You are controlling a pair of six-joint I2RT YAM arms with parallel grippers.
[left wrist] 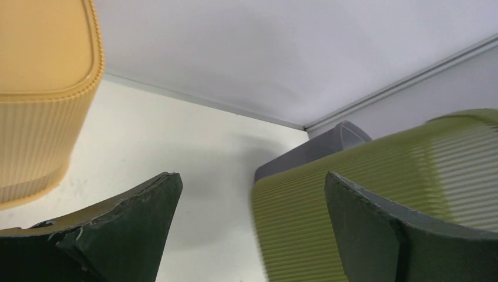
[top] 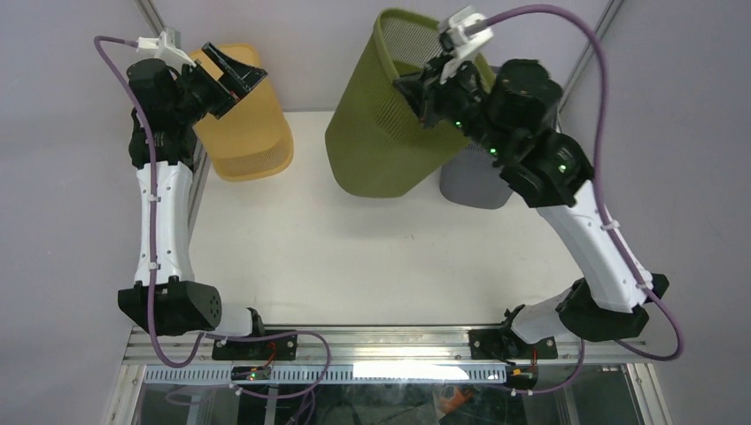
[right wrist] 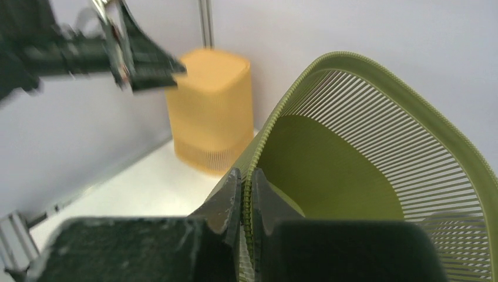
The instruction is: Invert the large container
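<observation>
I have the right gripper [right wrist: 246, 176] pinching the rim of the green bin [top: 381, 133], which hangs tilted in the air over the far part of the bench [top: 354, 257]. A grey bin [top: 474, 186] stands just beside it, toward the far right corner. My left gripper [top: 232, 75] is spread wide near the top of the yellow bin [top: 252, 142] at the far left corner.

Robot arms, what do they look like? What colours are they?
Both the left arm and right arm have white plastic shells with chunky black joints. A purple cable runs along each one. The right arm's joints show tiny green lights. Each ends in a black two-fingered claw: left claw, right claw.
</observation>
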